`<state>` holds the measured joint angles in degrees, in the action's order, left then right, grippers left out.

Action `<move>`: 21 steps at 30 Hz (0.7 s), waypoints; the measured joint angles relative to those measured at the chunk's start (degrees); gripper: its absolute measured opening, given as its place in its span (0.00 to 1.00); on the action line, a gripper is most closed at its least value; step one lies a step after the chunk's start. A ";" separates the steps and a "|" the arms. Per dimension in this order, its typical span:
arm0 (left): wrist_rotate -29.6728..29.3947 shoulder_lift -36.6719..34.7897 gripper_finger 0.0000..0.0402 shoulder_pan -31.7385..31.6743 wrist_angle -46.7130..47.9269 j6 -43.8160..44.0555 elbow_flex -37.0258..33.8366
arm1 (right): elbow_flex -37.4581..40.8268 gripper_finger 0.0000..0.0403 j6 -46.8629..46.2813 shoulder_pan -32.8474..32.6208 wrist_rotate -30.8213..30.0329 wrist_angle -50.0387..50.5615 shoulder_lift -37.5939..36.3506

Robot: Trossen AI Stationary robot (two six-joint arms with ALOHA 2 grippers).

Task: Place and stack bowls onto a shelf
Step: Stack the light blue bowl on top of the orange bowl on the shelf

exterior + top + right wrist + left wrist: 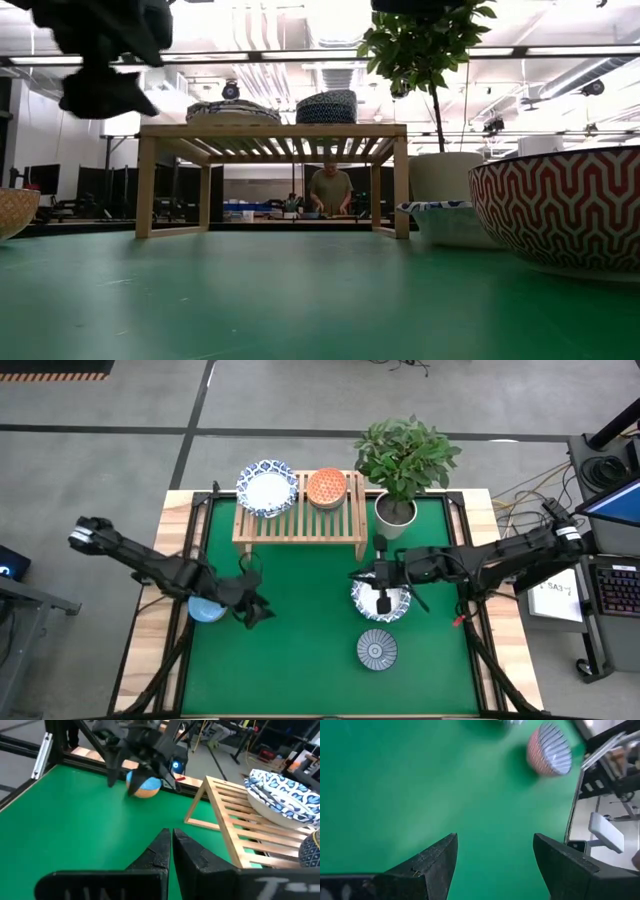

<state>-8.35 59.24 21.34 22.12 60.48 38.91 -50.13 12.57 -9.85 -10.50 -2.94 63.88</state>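
The light-wood shelf (300, 520) stands at the table's far side. On its slatted top rest a white bowl with a blue rim (267, 489) and an orange-red bowl (327, 488). My left gripper (252, 607) is open and raised above the mat, just right of a light-blue bowl (206, 609). My right gripper (383, 598) hangs shut above another white, blue-rimmed bowl (380, 602) on the mat; the low view shows that bowl (450, 222) with nothing on it. A grey-blue patterned bowl (377, 649) with a red-patterned outside (570, 205) sits nearer.
A potted plant (400, 460) in a white pot (396, 512) stands right of the shelf. Open green mat (300, 650) lies between the arms and toward the near edge. Beyond the table a person (330, 190) stands in the room.
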 joint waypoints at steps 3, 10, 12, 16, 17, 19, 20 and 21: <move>0.41 5.90 0.60 2.95 4.46 5.60 4.36 | 2.04 0.02 -0.17 -0.06 0.08 -0.70 -1.52; 0.50 19.88 0.54 5.89 30.43 7.34 19.18 | 3.09 0.02 -1.55 -0.04 0.07 -0.73 -2.40; 2.02 23.12 0.52 6.08 37.46 7.95 22.47 | 3.06 0.02 -1.72 -0.04 0.09 -0.74 -2.08; 3.10 27.81 0.45 6.92 46.02 9.26 25.40 | 3.06 0.02 -2.54 -0.04 0.09 -0.40 -1.89; 4.21 28.44 0.43 7.11 46.99 9.46 25.34 | 3.07 0.02 -2.61 -0.03 0.07 -0.40 -1.86; 5.85 28.85 0.41 7.82 46.28 10.03 24.73 | 3.21 0.02 -2.85 -0.04 0.09 -0.31 -1.86; 6.13 28.85 0.40 8.35 45.95 10.85 24.20 | 3.29 0.02 -3.02 -0.04 0.09 -0.33 -1.84; 6.13 28.63 0.39 8.85 45.80 11.80 23.38 | 3.33 0.02 -3.06 -0.04 0.09 -0.33 -1.84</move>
<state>-2.22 87.87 30.19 67.92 72.28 62.29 -46.81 9.52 -9.89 -10.41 -3.27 62.04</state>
